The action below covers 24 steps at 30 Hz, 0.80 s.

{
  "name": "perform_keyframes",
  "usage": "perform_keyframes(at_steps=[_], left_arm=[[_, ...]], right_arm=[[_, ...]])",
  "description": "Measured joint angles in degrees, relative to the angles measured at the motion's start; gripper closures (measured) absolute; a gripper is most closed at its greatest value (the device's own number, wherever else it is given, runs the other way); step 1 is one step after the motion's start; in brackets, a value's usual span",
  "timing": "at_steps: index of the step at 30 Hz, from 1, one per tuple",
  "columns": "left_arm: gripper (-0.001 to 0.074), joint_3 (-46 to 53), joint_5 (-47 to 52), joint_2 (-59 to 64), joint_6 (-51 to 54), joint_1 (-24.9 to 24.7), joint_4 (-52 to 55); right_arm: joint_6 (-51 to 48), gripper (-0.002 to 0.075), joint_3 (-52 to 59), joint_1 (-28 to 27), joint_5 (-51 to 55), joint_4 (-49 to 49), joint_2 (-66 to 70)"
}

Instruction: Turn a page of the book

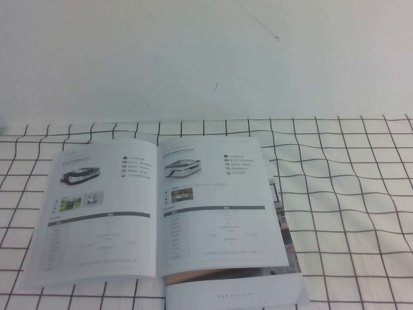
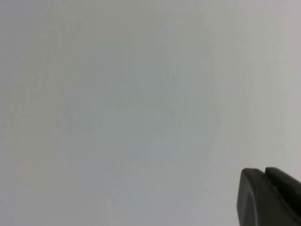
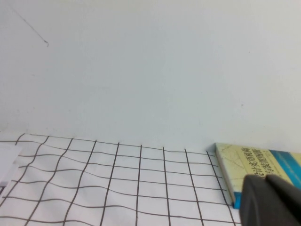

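The book (image 1: pixel 103 216) lies open and flat on the checked cloth, left of centre in the high view. Its right-hand page (image 1: pixel 216 206) is white, with a low white vehicle at the top and a dark grey bar across the middle. More pages and the cover stick out beneath it at the right and front. Neither gripper shows in the high view. My left gripper (image 2: pixel 264 175) is shut and empty, facing a blank white surface. My right gripper (image 3: pixel 268 181) is shut and empty, well above the cloth, away from the open book.
A white cloth with a black grid (image 1: pixel 348 194) covers the table, and a white wall (image 1: pixel 206 58) stands behind it. A second, closed book with a yellow and blue cover (image 3: pixel 256 162) lies on the cloth just beyond my right gripper.
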Motion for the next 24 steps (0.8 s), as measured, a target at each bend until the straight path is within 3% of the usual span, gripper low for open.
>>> perform_keyframes(at_steps=[13,21,24], left_arm=[[0.0737,0.00,-3.82,0.00,0.22,0.00,-5.01],[0.0737,-13.09,19.47,0.00,0.22,0.00,-6.59],[0.0737,-19.73,29.96,1.38,0.22,0.00,-6.69]], right_arm=[[0.11,0.0728,0.00,0.00,-6.85,3.12,0.00],[1.05,0.0728,0.00,0.00,-21.94,4.19,0.00],[1.05,0.0728,-2.04,0.00,-20.97,4.20,0.00]])
